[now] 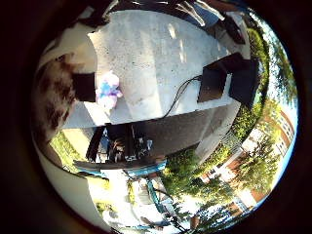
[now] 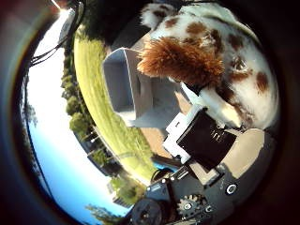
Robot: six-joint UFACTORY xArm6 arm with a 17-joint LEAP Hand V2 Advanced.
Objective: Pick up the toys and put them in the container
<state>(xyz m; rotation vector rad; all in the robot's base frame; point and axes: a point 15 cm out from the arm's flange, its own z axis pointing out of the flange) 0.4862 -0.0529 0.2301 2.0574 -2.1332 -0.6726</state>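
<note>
A plush toy [image 2: 211, 47], white with brown spots and a shaggy brown mane, fills much of the thumb side view, close against the palm. My right hand [image 2: 202, 141] has its white and black fingers curled against it. The toy's spotted fur also shows in the little finger side view [image 1: 54, 93], next to a black finger part. A white rectangular container [image 2: 127, 86] with an open top stands right beside the plush. A small pink and blue toy [image 1: 107, 91] lies on a pale grey tabletop [image 1: 156, 54], away from the hand.
Black box-shaped parts [image 1: 226, 78] stand at the tabletop's edge. A cart with dark equipment [image 1: 122, 146] stands beside the table. Grass [image 2: 94, 84], trees and buildings lie around.
</note>
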